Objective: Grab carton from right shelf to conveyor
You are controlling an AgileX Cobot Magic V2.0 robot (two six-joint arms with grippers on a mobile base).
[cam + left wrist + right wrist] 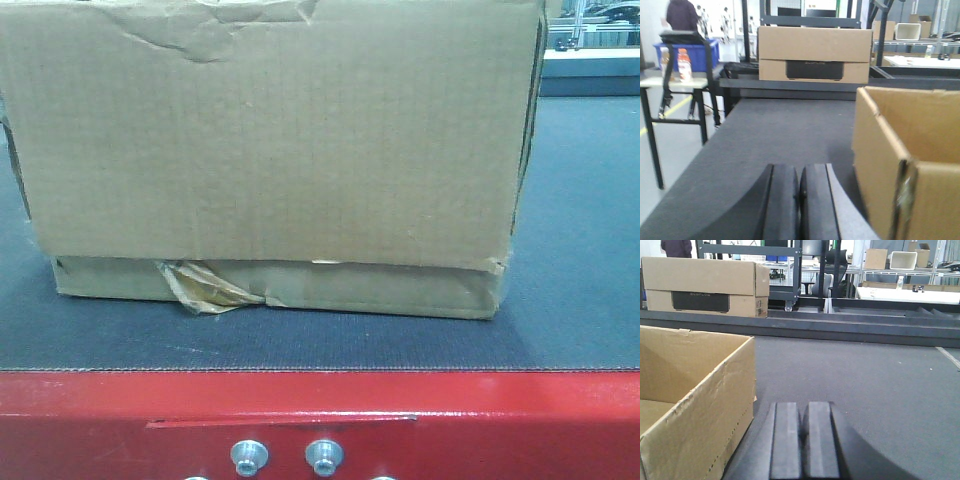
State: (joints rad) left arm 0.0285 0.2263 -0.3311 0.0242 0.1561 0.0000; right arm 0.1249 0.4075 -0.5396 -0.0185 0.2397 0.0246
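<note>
One carton (270, 150) fills most of the front view, sitting flat on the conveyor (575, 250) just behind its red front edge (320, 420). Its top edge is creased at upper left, and a torn strip of tape (205, 287) peels from the lower front seam. Two silver bolts (285, 457) show whole in the red edge at the bottom of the frame.

In the left wrist view, the left gripper (800, 200) sits at bottom centre, its jaws pressed together with nothing between them. The open carton (910, 155) stands at the right of the frame, just beside the gripper, on the belt (775, 135). At upper centre, beyond the belt, one second box (815, 54) with a dark panel rests. At upper left stand a tabletop (670, 82) carrying two bottles (684, 65), one blue bin (700, 52) and one person (682, 15).

In the right wrist view, the right gripper (801, 440) sits at bottom centre, jaws likewise clenched on nothing. The carton (695, 395) is at the lower left, just beside it, open at the top. The second box (705, 285) lies at upper left, past the belt (865, 385).
</note>
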